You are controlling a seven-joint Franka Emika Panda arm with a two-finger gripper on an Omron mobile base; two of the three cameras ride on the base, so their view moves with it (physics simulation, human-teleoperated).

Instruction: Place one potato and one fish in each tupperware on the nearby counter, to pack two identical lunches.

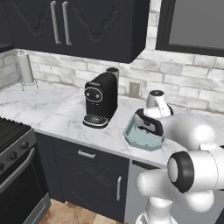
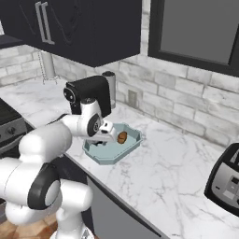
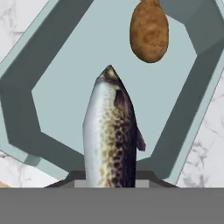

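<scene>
A pale blue-green octagonal tupperware (image 1: 131, 137) (image 2: 108, 157) (image 3: 26, 87) sits on the marbled counter (image 1: 57, 113) (image 2: 163, 172), just right of the coffee machine. A brown potato (image 2: 122, 137) (image 3: 149, 30) lies inside it near the far wall. My gripper (image 1: 148, 127) (image 2: 103, 136) (image 3: 109, 180) hangs low over the tray, shut on a speckled silver fish (image 3: 109, 135). The fish points head-first toward the potato, above the tray floor. In the hand view the fish sits between the fingertips. My arm hides part of the tray in the left base view.
A black coffee machine (image 1: 100, 99) (image 2: 88, 93) stands close to the tray's left. A paper towel holder (image 1: 25, 68) is at the far left, a stove (image 1: 11, 135) is below it, and a dark toaster (image 2: 226, 179) sits at the right. Dark upper cabinets (image 1: 87, 26) hang overhead.
</scene>
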